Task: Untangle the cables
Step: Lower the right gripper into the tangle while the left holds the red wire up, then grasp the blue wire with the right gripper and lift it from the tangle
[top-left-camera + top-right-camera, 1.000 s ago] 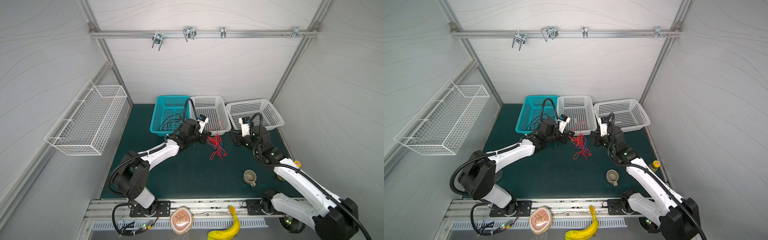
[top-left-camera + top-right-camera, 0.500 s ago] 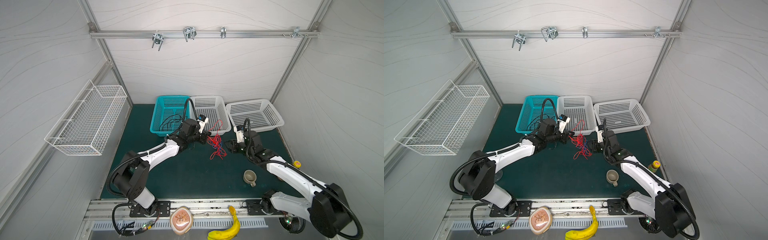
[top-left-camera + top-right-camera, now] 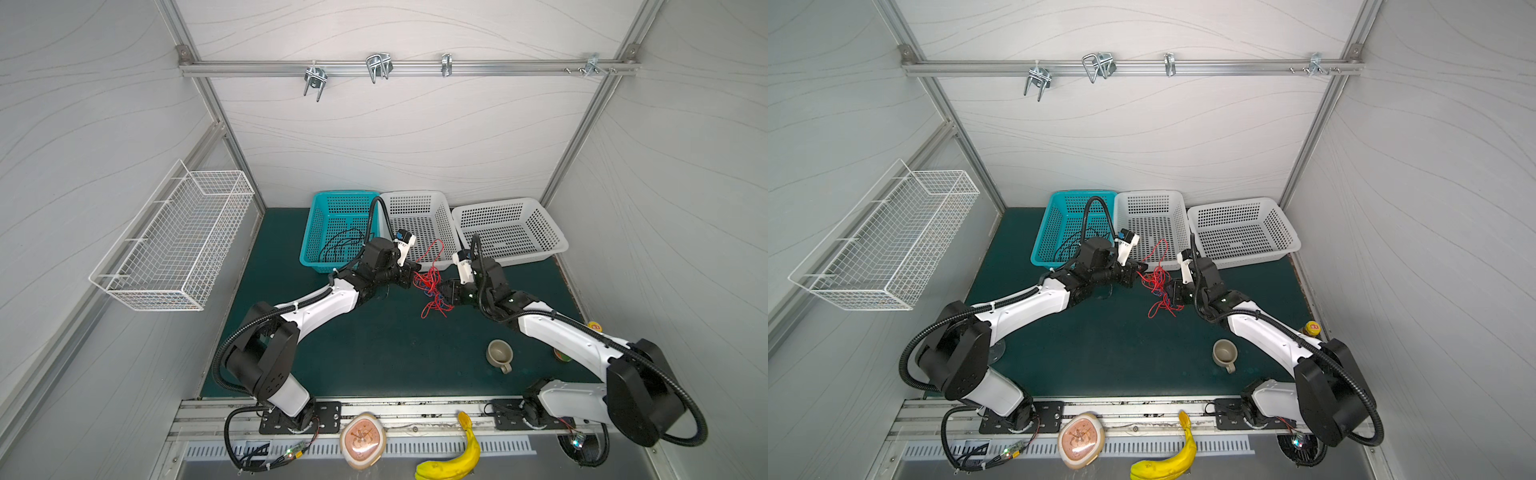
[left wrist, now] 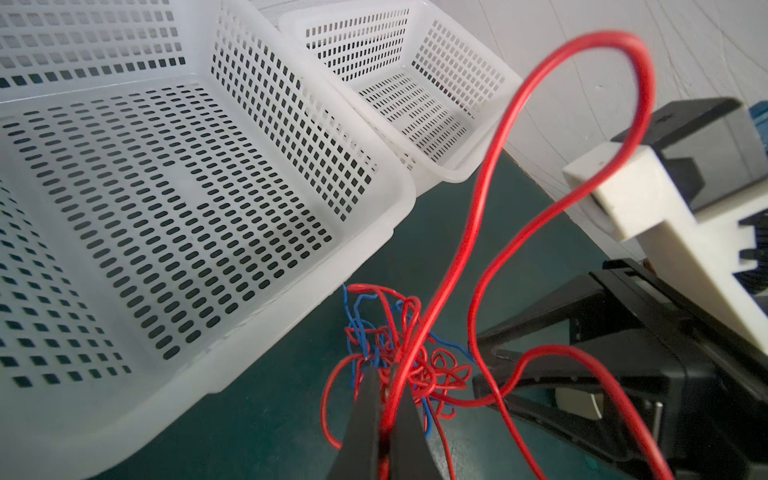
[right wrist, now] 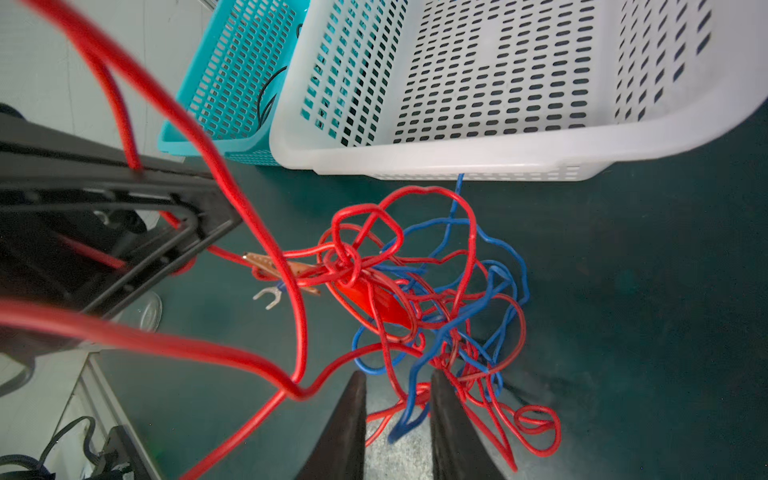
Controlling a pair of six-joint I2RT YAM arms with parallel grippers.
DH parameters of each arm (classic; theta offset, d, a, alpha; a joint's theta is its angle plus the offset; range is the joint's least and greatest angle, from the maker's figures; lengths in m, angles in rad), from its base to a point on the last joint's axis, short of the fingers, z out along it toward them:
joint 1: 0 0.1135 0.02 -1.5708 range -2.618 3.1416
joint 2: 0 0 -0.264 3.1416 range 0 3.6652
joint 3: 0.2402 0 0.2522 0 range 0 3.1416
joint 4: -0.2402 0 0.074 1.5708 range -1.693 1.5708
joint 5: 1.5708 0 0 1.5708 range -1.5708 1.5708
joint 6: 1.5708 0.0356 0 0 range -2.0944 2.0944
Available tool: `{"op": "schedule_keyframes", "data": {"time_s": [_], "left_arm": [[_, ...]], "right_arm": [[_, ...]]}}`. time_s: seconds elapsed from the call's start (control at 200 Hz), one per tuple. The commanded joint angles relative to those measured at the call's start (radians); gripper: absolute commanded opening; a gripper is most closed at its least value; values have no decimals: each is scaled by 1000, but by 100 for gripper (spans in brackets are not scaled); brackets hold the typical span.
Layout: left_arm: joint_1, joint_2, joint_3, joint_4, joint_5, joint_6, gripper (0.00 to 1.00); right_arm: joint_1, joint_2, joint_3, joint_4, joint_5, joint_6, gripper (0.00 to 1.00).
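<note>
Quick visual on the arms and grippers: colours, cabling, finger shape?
White shells, black joints on left arm and right arm, a black ribbed hose looped along each. Slim black tapered fingers on left gripper and right gripper; white camera mount at the wrist.

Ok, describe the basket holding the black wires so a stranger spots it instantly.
Find the dark green mat and look along its back edge. Leftmost there in both top views is the teal basket, black wires inside. Its two neighbours are white.

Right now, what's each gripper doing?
Left gripper: shut on a red cable.
Right gripper: open, loose cables between its jaws.
</note>
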State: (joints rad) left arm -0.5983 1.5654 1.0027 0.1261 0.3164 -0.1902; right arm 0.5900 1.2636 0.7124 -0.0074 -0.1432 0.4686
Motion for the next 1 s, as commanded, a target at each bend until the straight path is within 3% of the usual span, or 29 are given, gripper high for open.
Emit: {"op": "schedule_keyframes", "data": {"time_s": [0.0,0.275,0.475,0.775,0.996], "left_arm": [[-2,-30,8,28,-14,14,0],[-2,-28,7,36,-11,10,0],[-3,-27,5,33,-24,12,0],[12,-68,-15,-50,-228,23,0],[20,-154,-70,-108,-267,52,0]], "right_arm": [[8,12,19,9,7,7,25],[7,44,17,32,12,14,21],[8,62,29,26,33,14,6],[-26,-44,30,-70,138,-27,0],[-102,-167,8,-194,213,-38,0]]}}
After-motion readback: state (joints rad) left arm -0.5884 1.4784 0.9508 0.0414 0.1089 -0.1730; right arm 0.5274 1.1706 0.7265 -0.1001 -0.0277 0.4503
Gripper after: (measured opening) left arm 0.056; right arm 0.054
